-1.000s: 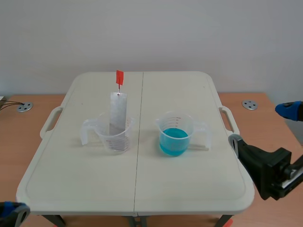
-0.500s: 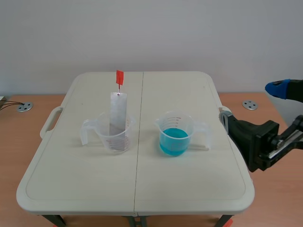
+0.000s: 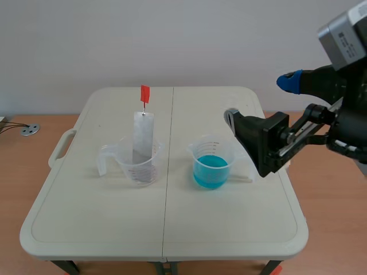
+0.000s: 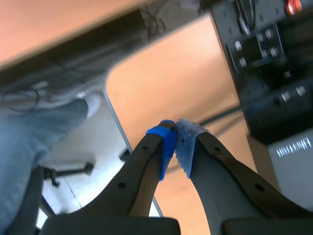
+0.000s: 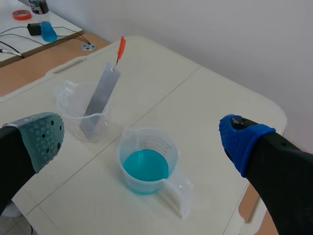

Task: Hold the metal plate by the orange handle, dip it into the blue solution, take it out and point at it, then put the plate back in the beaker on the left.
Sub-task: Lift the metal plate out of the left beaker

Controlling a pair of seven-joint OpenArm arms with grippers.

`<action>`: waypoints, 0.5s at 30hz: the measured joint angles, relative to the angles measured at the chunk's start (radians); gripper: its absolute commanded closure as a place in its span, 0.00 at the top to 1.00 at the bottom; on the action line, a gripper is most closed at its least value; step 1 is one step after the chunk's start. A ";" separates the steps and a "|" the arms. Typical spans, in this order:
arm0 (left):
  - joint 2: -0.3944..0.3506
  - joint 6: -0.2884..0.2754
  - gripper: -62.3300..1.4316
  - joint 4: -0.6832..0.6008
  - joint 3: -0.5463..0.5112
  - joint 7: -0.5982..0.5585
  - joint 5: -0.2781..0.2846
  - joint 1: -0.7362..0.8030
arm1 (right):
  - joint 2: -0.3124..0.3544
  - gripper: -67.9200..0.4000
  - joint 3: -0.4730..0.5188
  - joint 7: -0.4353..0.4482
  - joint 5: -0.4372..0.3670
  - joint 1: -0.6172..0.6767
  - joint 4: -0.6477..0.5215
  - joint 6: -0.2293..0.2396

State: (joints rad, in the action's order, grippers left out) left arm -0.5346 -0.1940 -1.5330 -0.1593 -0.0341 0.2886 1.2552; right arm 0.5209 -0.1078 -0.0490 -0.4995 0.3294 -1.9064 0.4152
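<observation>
A grey metal plate (image 3: 142, 137) with an orange handle (image 3: 145, 93) stands tilted in the clear left beaker (image 3: 133, 167). To its right is the beaker of blue solution (image 3: 211, 164). My right gripper (image 3: 261, 98) hangs open above and to the right of the blue beaker, holding nothing. From the right wrist view, the plate (image 5: 100, 93), its handle (image 5: 120, 48), the left beaker (image 5: 68, 110) and the blue beaker (image 5: 146, 164) lie ahead between the open gripper's (image 5: 143, 139) fingers. My left gripper (image 4: 176, 142) is shut on nothing, low beside the table, out of the scene view.
The white folding table (image 3: 172, 229) has side handles (image 3: 62, 148). A side bench with a blue bottle (image 5: 48, 30), cables and a red tape roll (image 5: 21, 14) stands beyond the table's far left. Black equipment (image 4: 274, 58) and a wooden desk top lie ahead of the left gripper.
My right arm has risen from low at the table's right edge and swung inward toward the blue beaker. The left gripper's tip has dropped out of the scene view.
</observation>
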 measured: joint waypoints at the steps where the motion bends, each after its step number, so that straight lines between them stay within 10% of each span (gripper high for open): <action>1: 0.000 0.000 0.05 0.000 0.000 0.002 0.000 0.006 | 0.000 0.98 -0.010 -0.008 0.000 -0.017 0.006 0.000; 15: 0.000 0.000 0.05 0.001 0.000 0.000 0.000 -0.003 | -0.106 0.98 -0.138 -0.088 -0.022 -0.201 0.156 0.000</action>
State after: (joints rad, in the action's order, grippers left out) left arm -0.5346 -0.1936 -1.5322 -0.1593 -0.0338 0.2886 1.2522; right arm 0.4145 -0.2455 -0.1371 -0.5213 0.1287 -1.7504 0.4156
